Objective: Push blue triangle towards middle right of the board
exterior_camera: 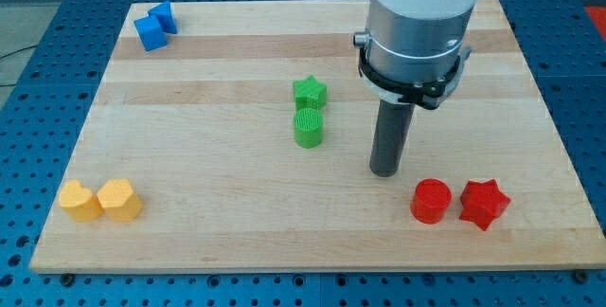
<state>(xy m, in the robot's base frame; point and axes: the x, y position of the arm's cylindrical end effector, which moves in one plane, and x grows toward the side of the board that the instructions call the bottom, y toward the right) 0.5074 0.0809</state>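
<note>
Two blue blocks sit at the board's top left corner: a blue cube-like block [149, 33] and, touching it on its upper right, a smaller blue block [164, 15] that looks like the blue triangle. My tip [384, 171] rests on the board right of centre, far from both blue blocks. It stands to the right of the green blocks and up-left of the red cylinder [431, 201].
A green star [310, 92] sits just above a green cylinder [309, 128] near the centre. A red star [484, 203] lies beside the red cylinder at bottom right. Two yellow blocks [80, 200] [119, 199] lie side by side at bottom left on the wooden board [237, 222].
</note>
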